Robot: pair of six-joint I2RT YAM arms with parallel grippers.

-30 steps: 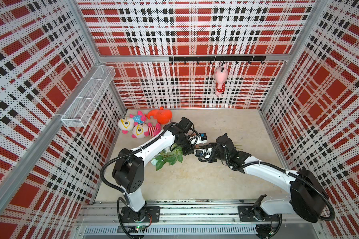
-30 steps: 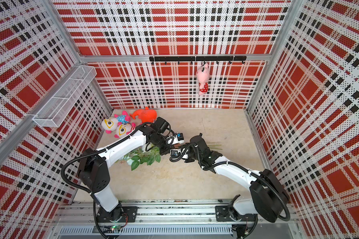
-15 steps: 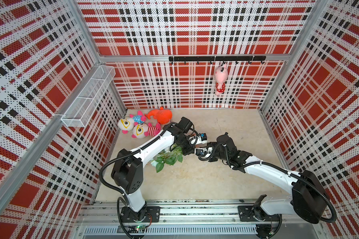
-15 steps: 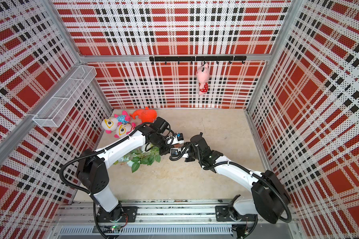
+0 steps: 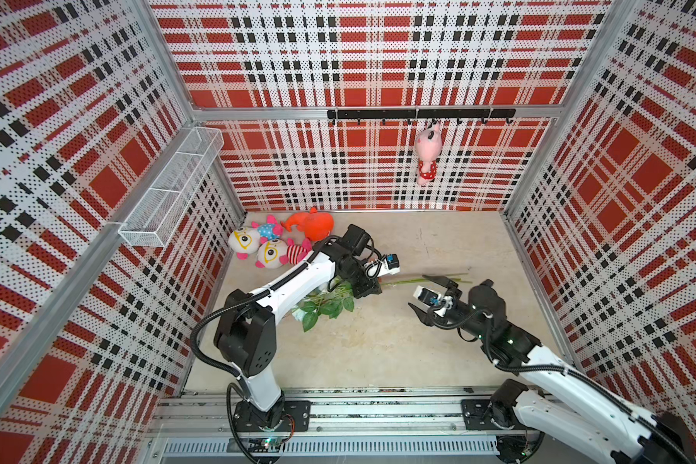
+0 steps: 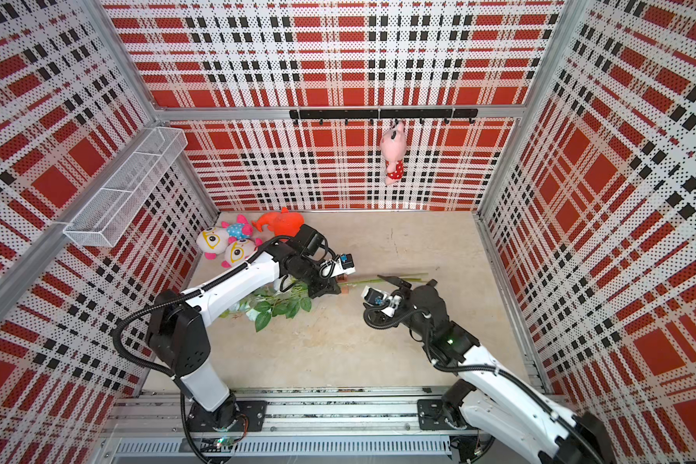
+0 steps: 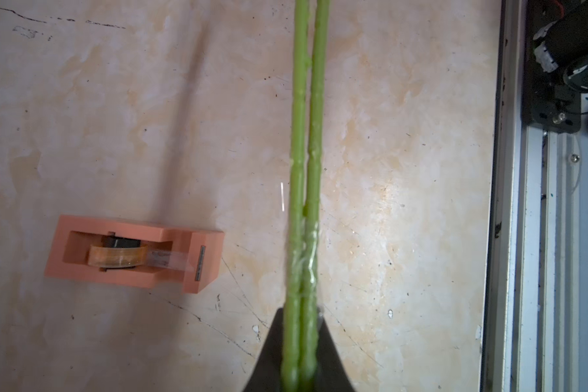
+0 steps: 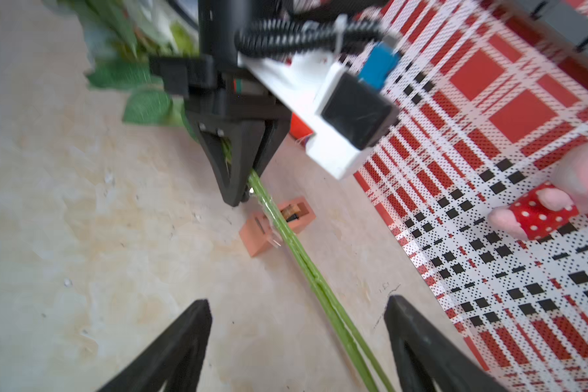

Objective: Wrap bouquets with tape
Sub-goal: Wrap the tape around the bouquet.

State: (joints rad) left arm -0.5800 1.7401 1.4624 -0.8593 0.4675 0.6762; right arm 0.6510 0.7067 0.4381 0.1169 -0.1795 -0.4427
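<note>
The bouquets (image 5: pixel 326 307) (image 6: pixel 274 309) lie as one leafy bunch on the floor, with long green stems (image 7: pixel 304 169) (image 8: pixel 306 271) running to the right. My left gripper (image 5: pixel 372 291) (image 6: pixel 334 290) (image 7: pixel 299 312) is shut on the stems. A band of clear tape (image 7: pixel 304 261) wraps them just past its tips. The orange tape dispenser (image 7: pixel 133 254) (image 8: pixel 275 227) stands on the floor beside the stems. My right gripper (image 5: pixel 417 291) (image 6: pixel 372 297) (image 8: pixel 297 300) is open and holds nothing. It hovers near the stems' free end, which passes under its back finger without touching.
Several plush toys (image 5: pixel 274 241) lie at the back left corner. A pink plush (image 5: pixel 426 156) hangs from the hook rail (image 5: pixel 418 113) on the back wall. A wire basket (image 5: pixel 173 189) hangs on the left wall. The arms' metal rail (image 5: pixel 378 413) runs along the front.
My right gripper has opened and drawn back to the right, away from the left gripper. The left gripper still grips the stems in the same place.
</note>
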